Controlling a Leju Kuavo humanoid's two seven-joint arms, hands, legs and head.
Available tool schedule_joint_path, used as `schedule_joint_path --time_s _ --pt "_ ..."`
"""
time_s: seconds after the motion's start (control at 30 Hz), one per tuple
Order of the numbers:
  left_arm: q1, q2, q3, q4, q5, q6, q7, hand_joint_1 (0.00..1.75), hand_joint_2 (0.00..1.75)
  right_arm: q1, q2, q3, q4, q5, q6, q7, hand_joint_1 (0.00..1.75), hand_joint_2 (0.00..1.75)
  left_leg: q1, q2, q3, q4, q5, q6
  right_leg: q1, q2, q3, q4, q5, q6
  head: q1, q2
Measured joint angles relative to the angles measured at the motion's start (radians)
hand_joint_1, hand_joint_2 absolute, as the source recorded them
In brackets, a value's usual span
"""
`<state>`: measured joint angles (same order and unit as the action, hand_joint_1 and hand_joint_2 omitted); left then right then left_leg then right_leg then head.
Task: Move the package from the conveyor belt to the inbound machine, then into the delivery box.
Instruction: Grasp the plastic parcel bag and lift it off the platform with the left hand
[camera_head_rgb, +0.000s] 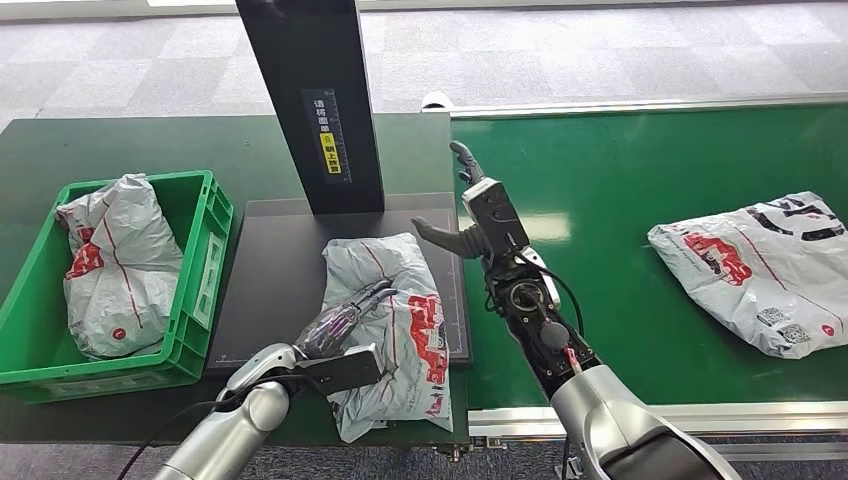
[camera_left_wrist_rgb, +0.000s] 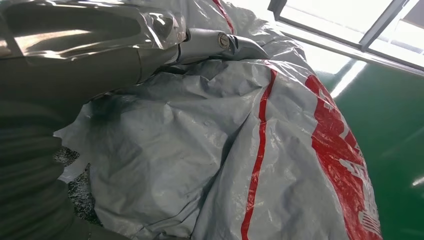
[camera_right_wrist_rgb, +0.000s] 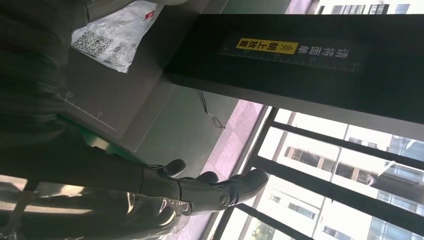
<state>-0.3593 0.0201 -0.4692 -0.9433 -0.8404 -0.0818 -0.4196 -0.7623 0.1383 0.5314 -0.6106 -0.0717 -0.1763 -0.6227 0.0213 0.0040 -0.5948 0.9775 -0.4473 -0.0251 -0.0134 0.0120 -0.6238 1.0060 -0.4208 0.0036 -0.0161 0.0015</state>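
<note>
Now left hand (camera_head_rgb: 345, 322) on package (camera_head_rgb: 405, 330) (flat).

A second grey parcel (camera_head_rgb: 768, 268) with red print lies far along the green belt, well apart from the scanner plate. Another grey parcel (camera_head_rgb: 112, 262) lies inside the green crate. Beyond the dark table (camera_head_rgb: 120, 145) spreads grey carpet-tiled floor (camera_head_rgb: 120, 60).

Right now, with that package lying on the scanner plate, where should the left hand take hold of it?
Probably the near-left edge of the package, coming from the crate side, where the left hand already rests. The bag is soft and puffy, so the fingers can bunch loose plastic there.
</note>
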Motion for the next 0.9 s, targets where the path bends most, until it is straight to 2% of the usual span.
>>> schedule_joint_path --time_s 0.03,0.07,0.17,0.2,0.3,0.43,0.57,0.67,0.9 --pt "0.000 0.000 0.000 0.000 0.000 -0.001 0.000 0.10 1.75 0.000 0.000 0.002 0.001 0.000 0.000 0.000 0.00 1.75 0.000 0.000 0.000 0.000 0.000 0.000 0.000 0.000 0.000 0.000 0.000 0.000 0.000 0.000" --pt "0.000 0.000 -0.001 0.000 0.000 -0.002 -0.001 0.38 1.75 0.000 0.000 0.003 0.003 0.000 0.001 0.001 0.00 1.75 0.000 0.000 0.000 0.000 0.000 0.000 0.000 0.000 0.000 0.000 0.000 0.000 0.000 0.000" --pt "0.000 0.000 -0.002 0.000 0.000 -0.002 -0.002 1.52 1.75 0.000 -0.001 0.006 0.005 0.001 0.002 0.002 0.00 1.75 0.000 0.000 0.000 0.000 0.000 0.000 0.000 0.000 0.000 0.000 0.000 0.000 0.000 0.000" --pt "-0.001 0.000 -0.003 0.000 0.000 -0.002 -0.003 1.68 1.75 0.000 -0.001 0.007 0.005 0.001 0.002 0.003 0.00 1.75 0.000 0.000 0.000 0.000 0.000 0.000 0.000 0.000 0.000 0.000 0.000 0.000 0.000 0.000" --pt "-0.006 0.000 -0.006 0.000 0.000 -0.001 -0.006 1.73 1.75 0.001 -0.004 0.008 0.006 0.001 0.002 0.003 0.00 1.75 0.000 -0.001 0.000 0.000 0.000 0.000 0.000 -0.001 0.001 0.000 0.000 0.000 0.000 0.000" --pt "-0.007 0.000 -0.009 -0.001 -0.009 0.058 -0.029 1.66 0.00 0.005 -0.008 0.008 0.005 0.001 0.001 -0.001 0.00 1.75 0.000 -0.002 0.001 0.000 0.000 0.000 0.000 -0.001 0.001 0.000 0.000 0.000 0.000 0.000" --pt "0.012 -0.001 -0.013 -0.011 -0.059 0.220 -0.048 1.68 0.00 0.013 -0.014 0.007 0.004 0.000 0.007 -0.003 0.00 1.75 0.000 -0.001 0.001 0.000 0.000 0.000 0.000 -0.001 0.001 0.000 0.000 0.000 0.000 0.000" --pt "0.022 -0.001 -0.015 -0.016 -0.073 0.263 -0.051 1.75 0.00 0.017 -0.018 0.007 0.003 0.000 0.010 -0.004 0.00 1.75 0.000 0.000 0.001 0.000 0.000 0.000 0.000 -0.001 0.001 0.000 0.000 0.000 0.000 0.000" --pt "0.051 0.001 -0.019 -0.027 -0.118 0.374 -0.036 1.75 0.00 0.017 -0.018 0.007 0.003 0.004 0.035 -0.013 0.00 1.75 0.000 0.000 0.001 0.000 0.000 0.000 0.000 -0.001 0.001 0.000 0.000 0.000 0.000 0.000"
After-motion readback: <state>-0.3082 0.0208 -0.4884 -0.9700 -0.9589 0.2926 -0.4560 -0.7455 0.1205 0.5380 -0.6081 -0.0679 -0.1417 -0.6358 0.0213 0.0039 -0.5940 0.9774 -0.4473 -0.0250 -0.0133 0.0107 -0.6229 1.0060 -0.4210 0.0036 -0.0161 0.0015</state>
